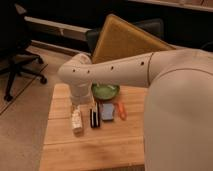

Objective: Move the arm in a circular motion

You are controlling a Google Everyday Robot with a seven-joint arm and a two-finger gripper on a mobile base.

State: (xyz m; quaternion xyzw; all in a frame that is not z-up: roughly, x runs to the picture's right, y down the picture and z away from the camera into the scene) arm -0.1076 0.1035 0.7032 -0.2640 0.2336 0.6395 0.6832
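Wooden table (60, 145) below carries a green bowl (105, 91) and small items; my arm (120, 70) reaches across it, bending down, my gripper (76, 111) well above the table, beside the bowl in the picture, open or closed I cannot tell

No text or label can be read.
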